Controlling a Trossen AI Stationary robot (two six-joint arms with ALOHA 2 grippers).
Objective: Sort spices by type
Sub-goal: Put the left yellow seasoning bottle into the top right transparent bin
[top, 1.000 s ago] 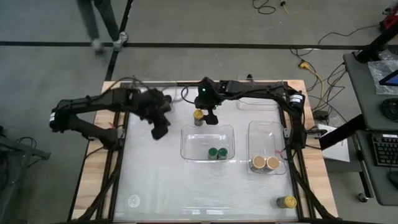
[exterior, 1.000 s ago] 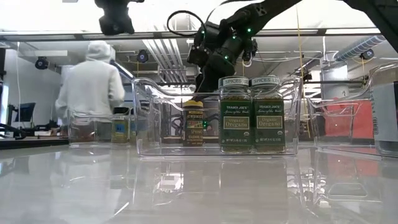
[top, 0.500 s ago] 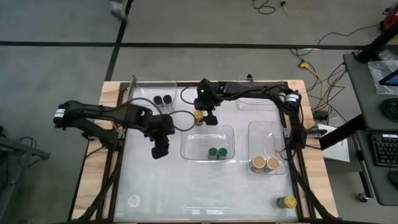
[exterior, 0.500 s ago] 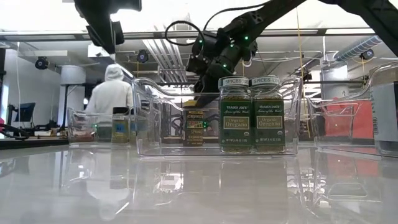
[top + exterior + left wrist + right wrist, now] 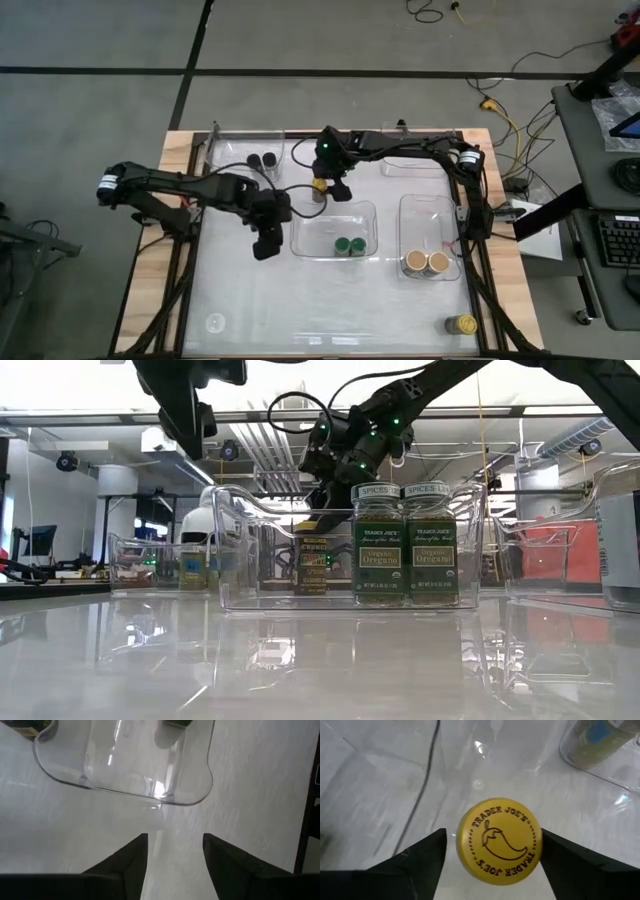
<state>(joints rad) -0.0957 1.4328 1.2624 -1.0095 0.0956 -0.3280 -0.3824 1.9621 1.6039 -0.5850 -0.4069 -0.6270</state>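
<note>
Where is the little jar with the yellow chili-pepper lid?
In the high view, the yellow-lidded spice jar stands near the table's far middle, just behind the clear plastic tray, with the right gripper around it.

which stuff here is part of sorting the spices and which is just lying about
Part of the job:
- two green-lid jars in the middle tray
- two tan-lid jars in the right tray
- two black-lid jars
- yellow-lid jar between the right gripper fingers
- second yellow-lid jar, loose

Just lying about:
- cables on the floor
- keyboard
</note>
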